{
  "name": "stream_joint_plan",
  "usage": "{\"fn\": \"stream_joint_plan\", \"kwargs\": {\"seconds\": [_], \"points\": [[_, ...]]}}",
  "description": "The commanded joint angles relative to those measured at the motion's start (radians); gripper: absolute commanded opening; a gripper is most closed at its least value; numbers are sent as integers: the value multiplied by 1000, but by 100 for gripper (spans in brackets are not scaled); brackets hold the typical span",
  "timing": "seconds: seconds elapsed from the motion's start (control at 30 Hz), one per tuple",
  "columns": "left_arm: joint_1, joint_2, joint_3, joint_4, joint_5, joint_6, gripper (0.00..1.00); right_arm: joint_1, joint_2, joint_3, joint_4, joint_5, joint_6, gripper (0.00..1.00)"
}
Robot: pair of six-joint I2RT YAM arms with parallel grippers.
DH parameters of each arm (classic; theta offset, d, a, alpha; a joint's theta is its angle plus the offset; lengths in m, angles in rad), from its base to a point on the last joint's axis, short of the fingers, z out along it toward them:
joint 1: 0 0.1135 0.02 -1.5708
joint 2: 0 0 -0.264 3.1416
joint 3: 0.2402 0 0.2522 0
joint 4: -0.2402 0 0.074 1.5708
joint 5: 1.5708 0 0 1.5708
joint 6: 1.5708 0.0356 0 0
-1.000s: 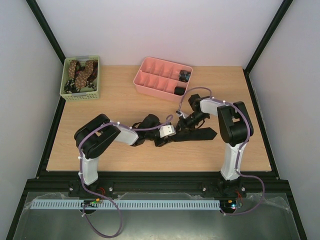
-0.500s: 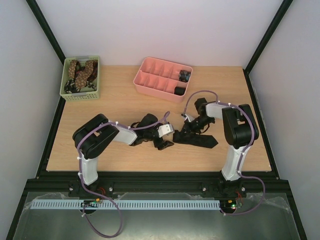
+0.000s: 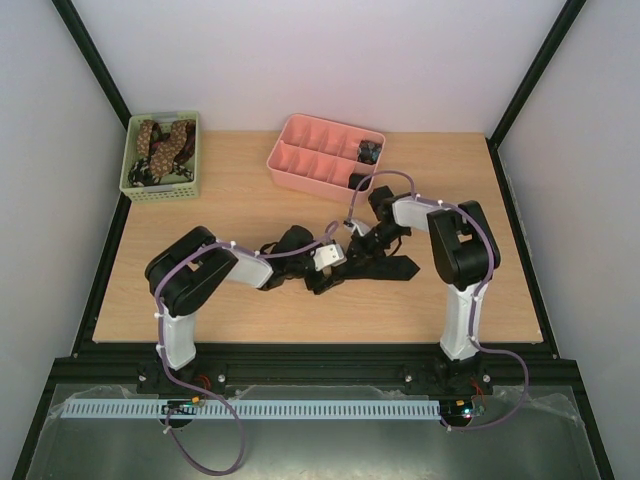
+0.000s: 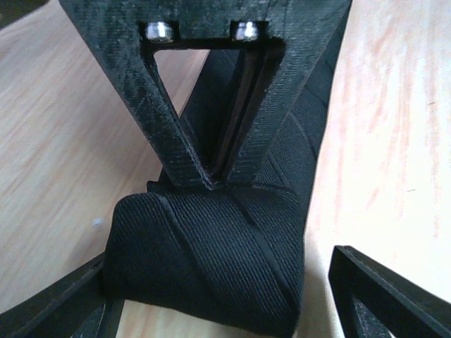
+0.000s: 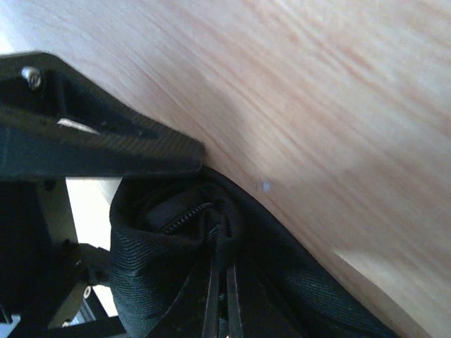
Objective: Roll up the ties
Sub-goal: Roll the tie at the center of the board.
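Green slotted plastic basket (image 3: pixel 160 192), well back and left of the left claw (image 3: pixel 333 273). Pink divided plastic tray (image 3: pixel 300 181) just beyond the right claw (image 3: pixel 356 240), both on pale wooden tabletop (image 3: pixel 230 205).

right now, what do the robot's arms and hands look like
The left arm and right arm share chunky black joint housings, white link sections and thin purple cables looping along them. The left hand and right hand have matte black fingers with a ridged, printed texture; two silver screws show on the left one.

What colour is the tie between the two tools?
The tie is plain black with a fine ribbed weave; the left wrist view shows it best.
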Motion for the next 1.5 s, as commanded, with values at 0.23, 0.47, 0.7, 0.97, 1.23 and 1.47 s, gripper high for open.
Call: {"fn": "stream_joint_plan", "kwargs": {"seconds": [0.23,0.47,0.7,0.97,1.23,1.47], "points": [[-33,-2,-13,74,-170,50,84,10,78,56,-49,186,-29,1],[-37,44,6,8,-248,68,77,17,27,92,-110,142,0,1],[-37,40,-7,-17,-244,51,74,22,25,96,-124,135,11,2],[-39,56,11,-55,-266,52,71,21,-31,121,-229,9,98,1],[-40,58,17,-81,-258,53,71,19,-10,-12,-142,21,145,1],[-16,-1,-20,-65,-68,85,77,-10,68,33,-35,140,88,1]]}}
